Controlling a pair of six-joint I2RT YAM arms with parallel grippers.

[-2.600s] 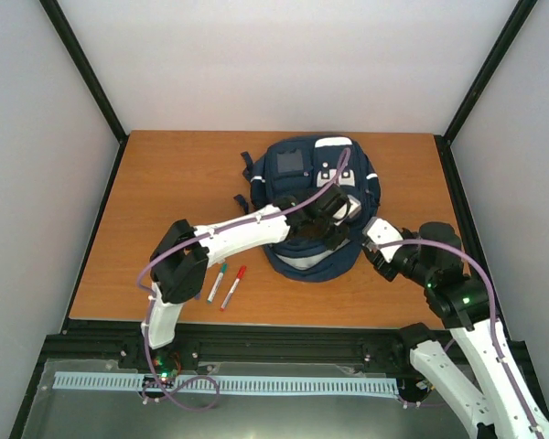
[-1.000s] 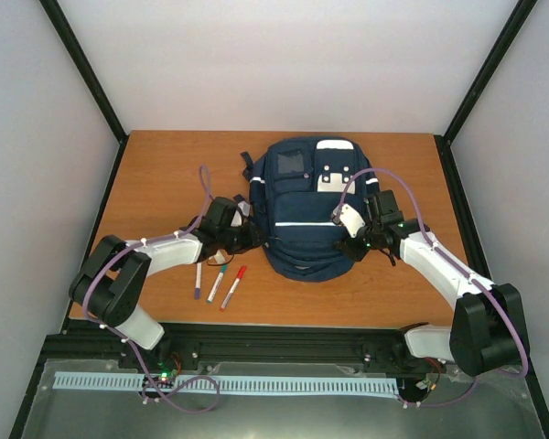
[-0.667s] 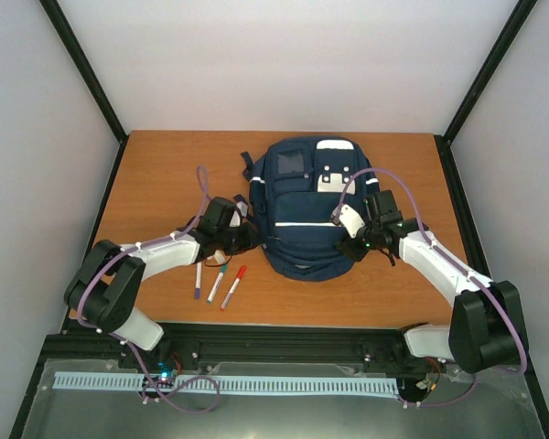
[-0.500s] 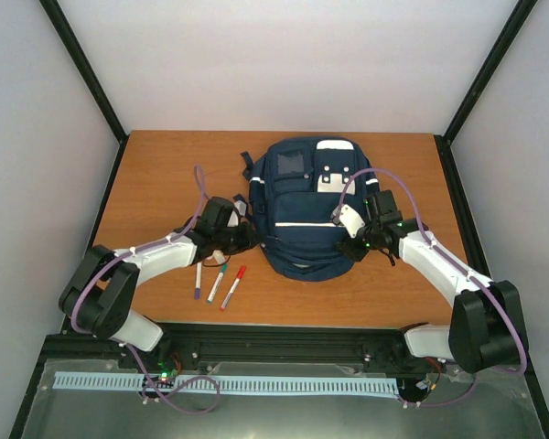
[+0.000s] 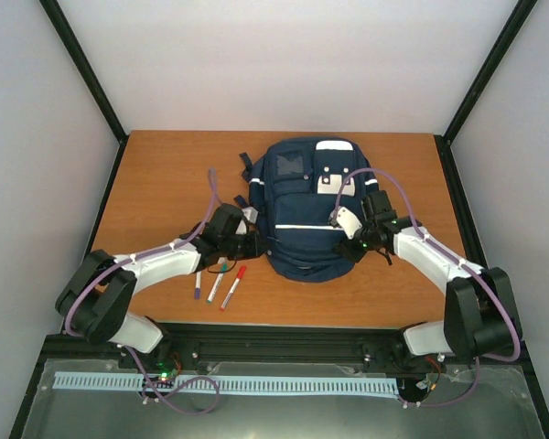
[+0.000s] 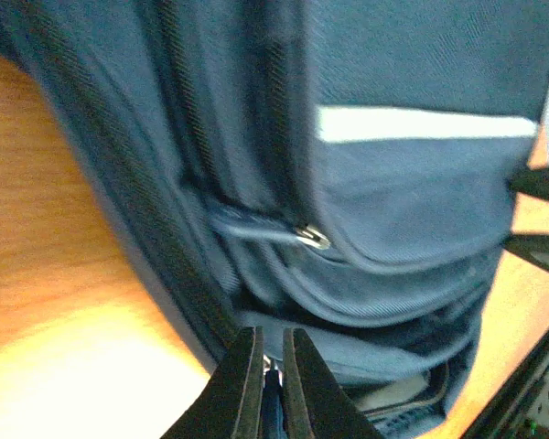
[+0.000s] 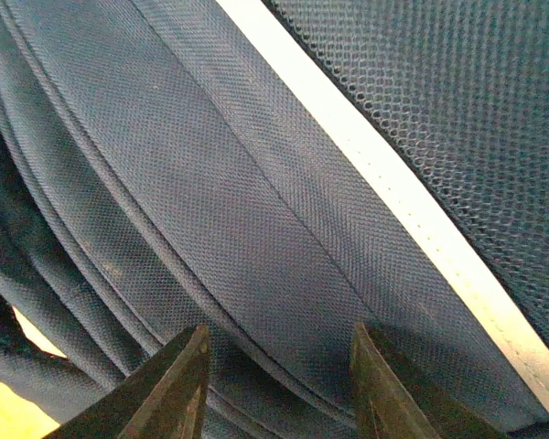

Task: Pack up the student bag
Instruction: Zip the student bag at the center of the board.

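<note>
Student bag [image 5: 306,206] laid flat mid-surface [image 5: 165,183]. Left tool [image 6: 270,352] closed at its 8 o'clock edge, beside the zip. Right tool [image 7: 279,343] open at 4 o'clock. Likely zip step: pull to be kept along track, fabric pinned.

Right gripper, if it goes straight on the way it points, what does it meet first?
The student bag: its navy fabric lies straight ahead of the open right gripper, apparently very close.
</note>
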